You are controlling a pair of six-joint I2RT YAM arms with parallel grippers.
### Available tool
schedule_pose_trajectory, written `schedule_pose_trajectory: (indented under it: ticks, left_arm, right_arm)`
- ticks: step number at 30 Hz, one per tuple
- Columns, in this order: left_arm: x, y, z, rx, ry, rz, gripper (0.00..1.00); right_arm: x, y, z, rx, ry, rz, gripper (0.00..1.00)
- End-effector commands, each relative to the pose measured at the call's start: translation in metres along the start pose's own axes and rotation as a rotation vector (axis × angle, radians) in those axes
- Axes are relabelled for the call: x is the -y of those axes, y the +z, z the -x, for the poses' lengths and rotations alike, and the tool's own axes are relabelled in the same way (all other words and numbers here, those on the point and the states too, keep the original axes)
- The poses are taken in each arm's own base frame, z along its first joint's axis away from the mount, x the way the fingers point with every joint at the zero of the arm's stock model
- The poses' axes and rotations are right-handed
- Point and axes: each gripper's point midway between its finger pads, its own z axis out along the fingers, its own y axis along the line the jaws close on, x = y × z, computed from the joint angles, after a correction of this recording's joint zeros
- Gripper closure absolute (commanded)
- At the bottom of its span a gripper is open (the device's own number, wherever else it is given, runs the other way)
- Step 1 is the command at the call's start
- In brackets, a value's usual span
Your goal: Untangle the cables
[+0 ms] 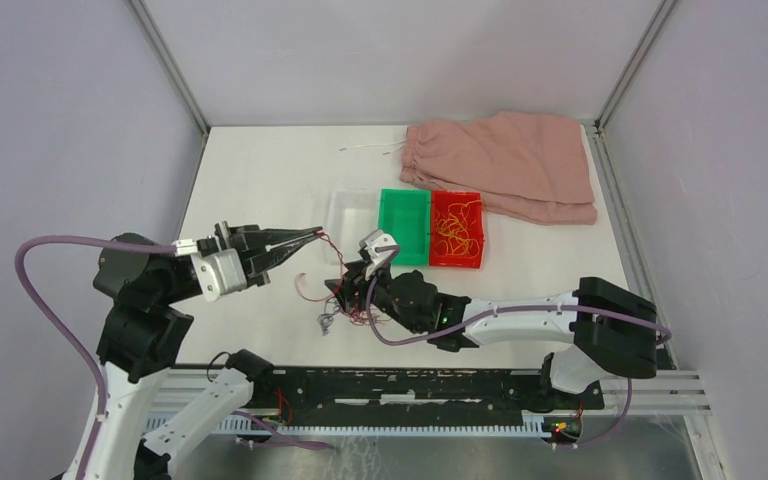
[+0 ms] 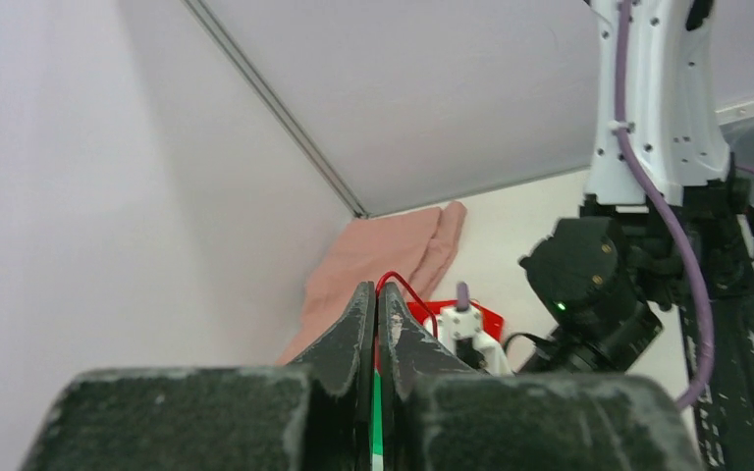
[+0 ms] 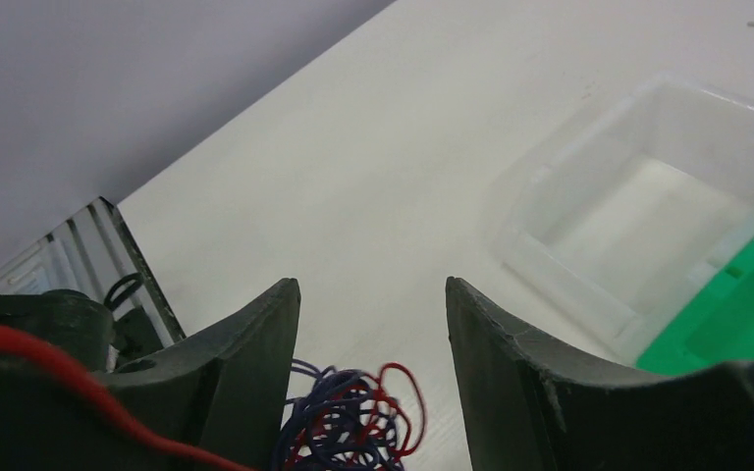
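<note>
A clump of red and dark purple cables (image 1: pixel 345 315) hangs above the white table in front of the bins. My left gripper (image 1: pixel 315 234) is shut on a red cable (image 1: pixel 332 252) that runs from its tips down to the clump; in the left wrist view the red cable (image 2: pixel 408 293) loops out of the closed gripper (image 2: pixel 378 290). My right gripper (image 1: pixel 346 292) is open just over the clump; in the right wrist view the gripper (image 3: pixel 371 287) stands wide, with the clump (image 3: pixel 351 422) low between the fingers, against the left one. Yellow-orange cables (image 1: pixel 458 230) lie in the red bin.
A clear bin (image 1: pixel 345 200), a green bin (image 1: pixel 403 201) and a red bin (image 1: pixel 457 262) stand side by side mid-table. A pink cloth (image 1: pixel 505 160) with a white drawstring (image 1: pixel 370 148) lies at the back right. A loose red cable end hangs left of the clump.
</note>
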Motion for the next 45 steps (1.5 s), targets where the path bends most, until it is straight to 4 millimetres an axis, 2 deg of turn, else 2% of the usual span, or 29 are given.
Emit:
schedule_pose_trajectory:
  ticks: [1,8,15,20,28,34,37,40,42,45]
  left_arm:
    - [-0.035,-0.004,0.051,0.103,0.162,0.138,0.97]
    - [-0.069,-0.009,0.073,0.109,0.262,0.272,0.97]
    - [-0.09,-0.012,0.089,0.111,0.339,0.349,0.97]
    - [-0.107,-0.017,0.105,0.123,0.411,0.421,0.97]
    - [-0.145,-0.031,0.137,0.134,0.574,0.602,0.97]
    - [-0.17,-0.043,0.172,0.147,0.705,0.719,0.97]
    - [-0.178,-0.047,0.184,0.161,0.732,0.759,0.97]
    - [-0.178,-0.046,0.187,0.168,0.74,0.753,0.97]
    - [-0.174,-0.042,0.182,0.162,0.707,0.724,0.97]
    - [-0.166,-0.033,0.158,0.113,0.658,0.653,0.97]
  right_arm:
    - [0.022,-0.004,-0.016,0.001,-0.014,-0.086,0.38]
    - [0.047,-0.013,-0.046,-0.043,-0.044,-0.173,0.39]
    - [0.061,-0.019,-0.067,-0.081,-0.059,-0.21,0.41]
    - [0.066,-0.023,-0.08,-0.105,-0.051,-0.219,0.42]
    - [0.071,-0.027,-0.105,-0.152,-0.032,-0.225,0.44]
    - [0.079,-0.033,-0.124,-0.182,-0.022,-0.243,0.44]
    - [0.08,-0.034,-0.131,-0.196,-0.018,-0.244,0.48]
    - [0.081,-0.036,-0.136,-0.203,-0.011,-0.245,0.5]
    - [0.08,-0.037,-0.133,-0.197,-0.006,-0.238,0.48]
    - [0.075,-0.038,-0.106,-0.151,-0.012,-0.224,0.38]
